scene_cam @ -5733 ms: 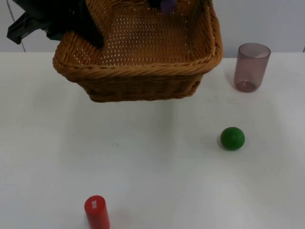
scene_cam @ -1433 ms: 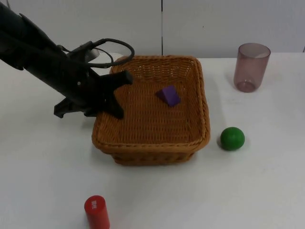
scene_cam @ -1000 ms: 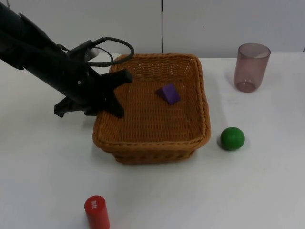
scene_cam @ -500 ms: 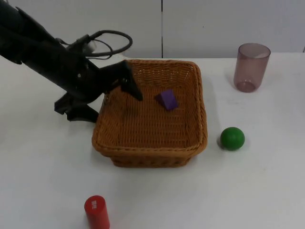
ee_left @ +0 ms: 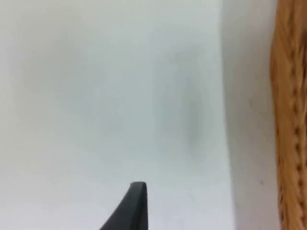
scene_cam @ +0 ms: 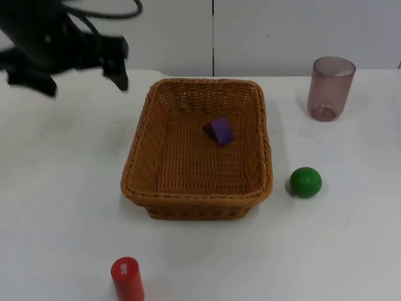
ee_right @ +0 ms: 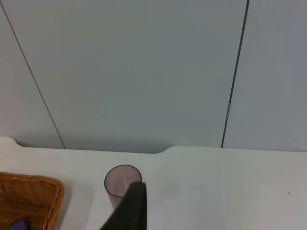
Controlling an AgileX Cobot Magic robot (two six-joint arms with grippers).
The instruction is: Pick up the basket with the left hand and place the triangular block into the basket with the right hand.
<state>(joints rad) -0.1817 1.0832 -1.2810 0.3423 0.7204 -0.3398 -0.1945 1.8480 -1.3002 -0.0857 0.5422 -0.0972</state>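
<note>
Triangular block (scene_cam: 220, 131) in basket (scene_cam: 160, 194) — grounded

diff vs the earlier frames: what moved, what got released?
The basket, held up 5.7 s ago, now rests on the table, released. The left gripper has pulled off its rim, up and away toward the wall. The purple triangular block stays inside. Cup, green ball and red cylinder unmoved.

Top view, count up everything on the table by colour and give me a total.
Brown: 1, the basket
Purple: 1, the triangular block in the basket
Pink-tinted: 1, the cup
Green: 1, the ball
Red: 1, the cylinder
Total: 5
</note>
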